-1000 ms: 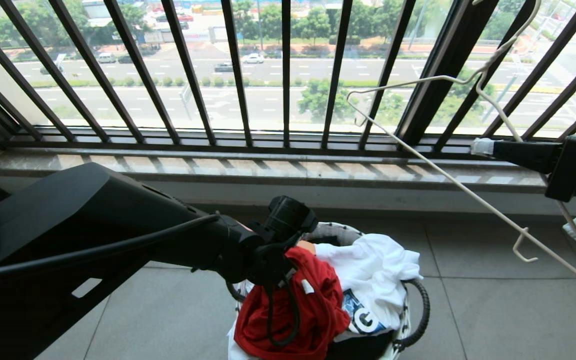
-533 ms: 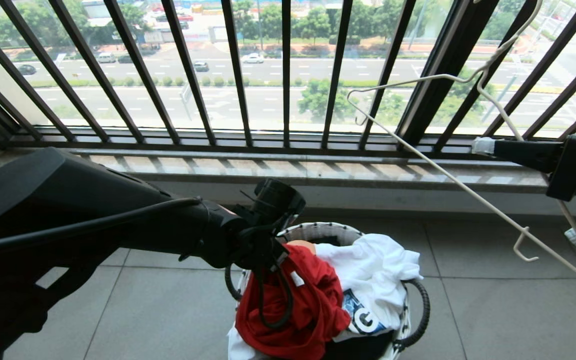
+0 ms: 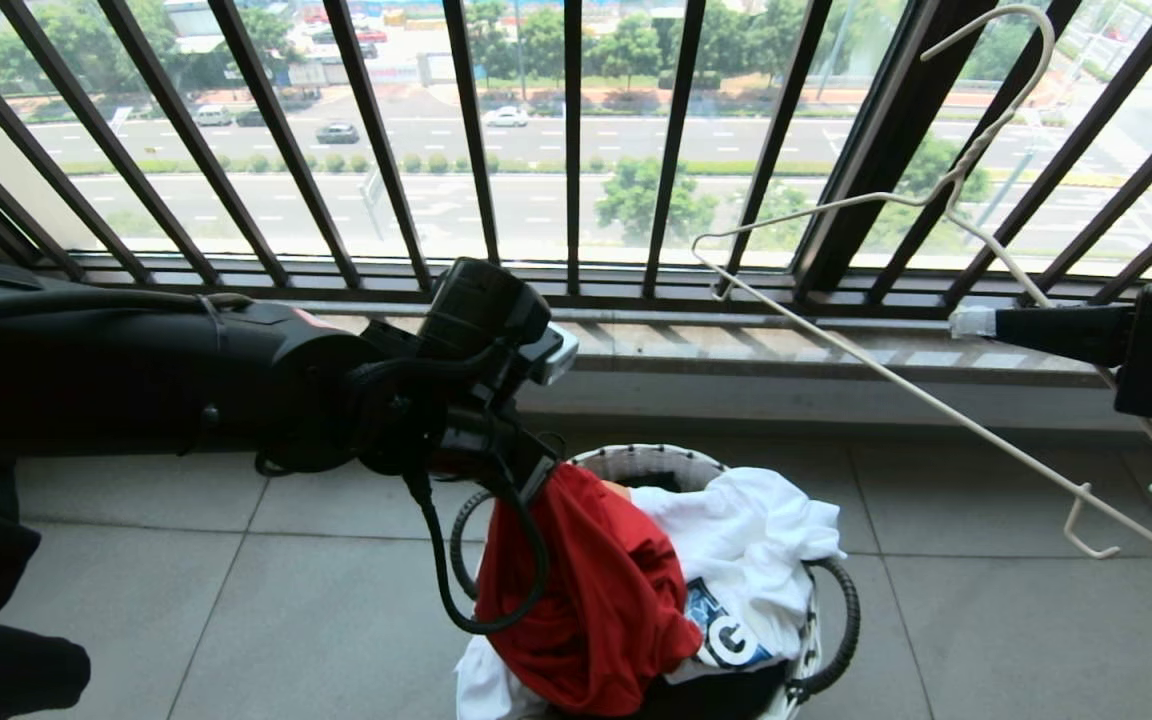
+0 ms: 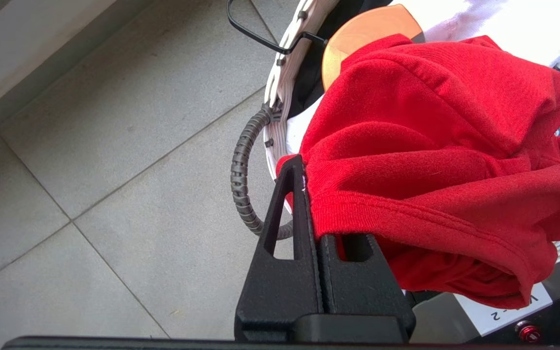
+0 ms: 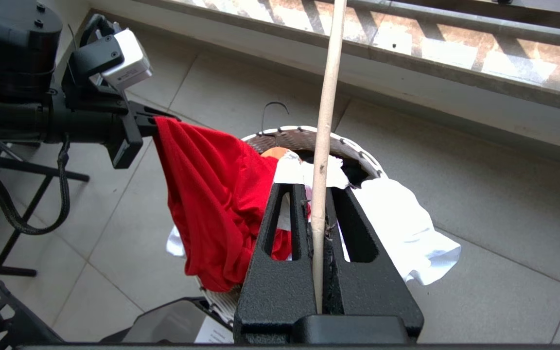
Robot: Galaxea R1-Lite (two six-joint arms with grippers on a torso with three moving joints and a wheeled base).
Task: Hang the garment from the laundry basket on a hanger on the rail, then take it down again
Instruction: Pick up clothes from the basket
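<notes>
In the head view, a white mesh laundry basket (image 3: 816, 640) is seen on a grey tiled floor (image 3: 236, 600) in front of a dark barred window railing (image 3: 576, 150). The left gripper (image 3: 534, 478) is positioned just above the basket's left rim, and its fingers are clamped on the edge of the red garment (image 3: 586, 600), which hangs from them with its lower part draped over the basket. A white shirt with a dark graphic (image 3: 746, 560) is heaped in the basket beside it. At the right, the right gripper (image 3: 971, 322) is closed on a thin off-white wire hanger (image 3: 886, 375), held tilted in the air in front of the railing, well apart from the basket.

In the left wrist view, the left gripper (image 4: 309, 194) is shown with its jaws pressed together on a hemmed edge of the garment (image 4: 430, 160). The basket (image 4: 275, 97) and its coiled dark handle (image 4: 241, 170) are seen behind.

In the right wrist view, the right gripper (image 5: 318, 214) is shown pinching one wire of the hanger (image 5: 326, 107) between its fingers. Beyond, the garment (image 5: 207, 194) is seen hanging from the left gripper (image 5: 156, 120) above the basket (image 5: 309, 133).
</notes>
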